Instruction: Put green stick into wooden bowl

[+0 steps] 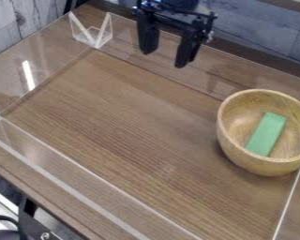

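Observation:
The green stick (268,133) lies flat inside the wooden bowl (235,141), which sits at the right side of the table. My gripper (167,53) hangs above the far edge of the table, well to the upper left of the bowl. Its two dark fingers (147,39) point down and stand apart, open, with nothing between them.
A clear plastic wall (140,202) borders the wooden tabletop (127,122) on its left, near and right sides. A small clear triangular stand (90,31) sits at the back left corner.

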Tool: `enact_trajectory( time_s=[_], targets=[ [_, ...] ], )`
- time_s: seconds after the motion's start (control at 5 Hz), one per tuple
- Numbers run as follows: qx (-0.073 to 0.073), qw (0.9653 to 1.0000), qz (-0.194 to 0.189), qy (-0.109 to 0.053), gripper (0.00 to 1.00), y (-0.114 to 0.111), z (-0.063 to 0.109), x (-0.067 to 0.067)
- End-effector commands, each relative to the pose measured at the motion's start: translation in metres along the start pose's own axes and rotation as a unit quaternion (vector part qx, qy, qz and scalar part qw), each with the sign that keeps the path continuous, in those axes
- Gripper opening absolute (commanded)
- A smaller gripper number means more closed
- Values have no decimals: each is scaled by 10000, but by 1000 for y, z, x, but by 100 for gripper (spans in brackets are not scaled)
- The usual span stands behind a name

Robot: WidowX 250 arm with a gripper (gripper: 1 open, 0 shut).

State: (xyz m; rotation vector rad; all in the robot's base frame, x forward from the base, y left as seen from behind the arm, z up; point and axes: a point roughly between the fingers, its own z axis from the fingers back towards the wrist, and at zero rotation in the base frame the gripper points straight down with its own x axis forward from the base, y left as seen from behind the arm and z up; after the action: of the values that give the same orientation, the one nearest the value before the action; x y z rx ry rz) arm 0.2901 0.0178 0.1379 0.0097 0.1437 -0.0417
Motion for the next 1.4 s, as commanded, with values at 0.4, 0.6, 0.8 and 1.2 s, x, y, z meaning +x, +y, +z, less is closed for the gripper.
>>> enact_trajectory(
  time_s=[0.4, 0.6, 0.8, 1.2],
  targets=[
    [-65, 9987, 328, -378, 100, -23, 1, 18],
    [-60, 9992, 16, -386, 100, -22, -5, 18],
    [-51, 9987, 45, -514, 100, -9, -10, 10],
    [-177, 9962, 272, -805, 100, -2, 5, 0]
  ],
)
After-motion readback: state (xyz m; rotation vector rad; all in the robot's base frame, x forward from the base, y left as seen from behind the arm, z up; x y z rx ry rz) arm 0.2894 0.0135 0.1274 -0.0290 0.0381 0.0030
